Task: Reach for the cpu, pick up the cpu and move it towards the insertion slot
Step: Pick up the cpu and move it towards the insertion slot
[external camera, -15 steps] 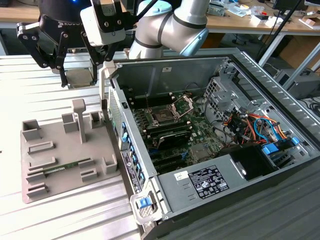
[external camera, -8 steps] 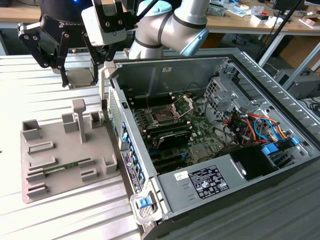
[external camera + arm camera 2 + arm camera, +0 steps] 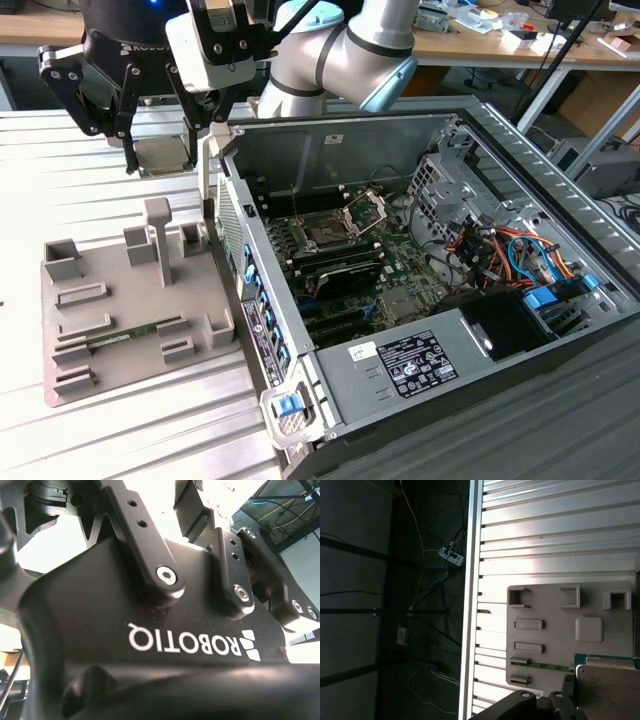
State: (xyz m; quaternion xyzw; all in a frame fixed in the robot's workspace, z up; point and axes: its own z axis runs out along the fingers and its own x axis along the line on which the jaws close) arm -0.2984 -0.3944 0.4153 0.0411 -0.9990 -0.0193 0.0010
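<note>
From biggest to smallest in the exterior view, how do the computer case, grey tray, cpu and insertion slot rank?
1. computer case
2. grey tray
3. cpu and insertion slot: they look about alike, so I won't rank them.

Exterior view: the upper edge cuts off the arm (image 3: 345, 45) and the top of the gripper (image 3: 160, 158). The fingers (image 3: 130, 140) cover the flanks of the cpu (image 3: 160, 153), so contact at the pads cannot be confirmed. The slot (image 3: 325, 233) is too small to show contact detail. The case (image 3: 330, 140) is cut off by the lower edge and by the exterior view's right edge.

First wrist view: two picture edges crop the cpu (image 3: 607, 687). It hides one end of the memory stick (image 3: 545, 666) and part of the fixture (image 3: 550, 600), itself cropped.

Second wrist view: the picture edge cuts off the gripper's links.
</note>
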